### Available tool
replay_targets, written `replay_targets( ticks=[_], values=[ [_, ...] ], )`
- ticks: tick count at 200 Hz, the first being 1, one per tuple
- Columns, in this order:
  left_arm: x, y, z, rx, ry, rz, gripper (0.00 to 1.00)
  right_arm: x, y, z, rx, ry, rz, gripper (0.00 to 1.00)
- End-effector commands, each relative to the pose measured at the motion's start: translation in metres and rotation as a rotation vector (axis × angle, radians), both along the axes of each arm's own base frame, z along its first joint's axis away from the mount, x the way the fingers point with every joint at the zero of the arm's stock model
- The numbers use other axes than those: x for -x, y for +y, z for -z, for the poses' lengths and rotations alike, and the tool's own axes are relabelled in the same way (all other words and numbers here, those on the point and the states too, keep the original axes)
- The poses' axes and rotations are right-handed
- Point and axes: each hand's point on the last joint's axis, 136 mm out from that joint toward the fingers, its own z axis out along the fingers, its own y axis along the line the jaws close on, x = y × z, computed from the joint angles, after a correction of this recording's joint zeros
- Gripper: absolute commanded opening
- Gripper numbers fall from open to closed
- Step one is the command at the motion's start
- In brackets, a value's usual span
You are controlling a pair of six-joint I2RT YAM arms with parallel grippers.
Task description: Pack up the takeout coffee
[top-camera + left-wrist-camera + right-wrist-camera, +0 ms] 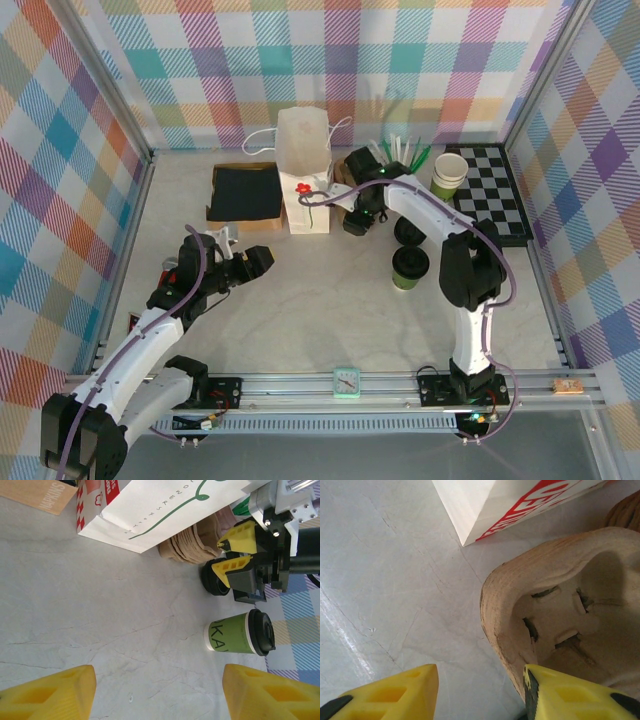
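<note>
at the near rail sits a small green clock [346,382], not part of the job. next comes the left gripper [159,680]. its jaws are wide apart with nothing between them, only bare table [320,320] under them.

a little further, the coffee [409,268] stands upright on the table with its black lid on, well apart from both grippers. so i judge that the packing is not yet begun: the coffee must be taken, lifted and set down into the bag [305,170].

behind the coffee, just beside the bag's foot, is the right gripper [216,555]. its jaws are apart, and the rim of a brown cardboard cup carrier [560,605] lies in the gap, close to one finger. i cannot tell if it touches. at the far side stand a cup without lid [449,172] and the straws [398,152].

the top view gives the whole layout and the bag's handles. the left wrist view shows the coffee from the side and that the carriers are a stack. the right wrist view shows the carrier's rim against the fingers.
</note>
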Motion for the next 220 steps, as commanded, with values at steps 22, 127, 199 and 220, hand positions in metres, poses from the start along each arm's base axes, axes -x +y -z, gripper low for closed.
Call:
replay_targets(
  ticks=[22,127,199,220],
  values=[
    [-0.004,0.005,-0.009,-0.016,-0.023,-0.014,0.68,-0.013,0.013,-0.005,0.009,-0.05,-0.039,0.42],
    [-0.004,0.005,-0.012,-0.019,-0.031,-0.011,0.67,-0.027,0.014,0.005,0.048,-0.073,-0.033,0.38],
    [-0.004,0.005,-0.011,-0.022,-0.029,-0.009,0.67,-0.023,0.016,0.009,0.041,-0.048,-0.038,0.29],
    [-0.004,0.006,-0.011,-0.025,-0.029,-0.01,0.67,-0.024,0.017,0.009,0.04,-0.045,-0.035,0.24]
  ],
)
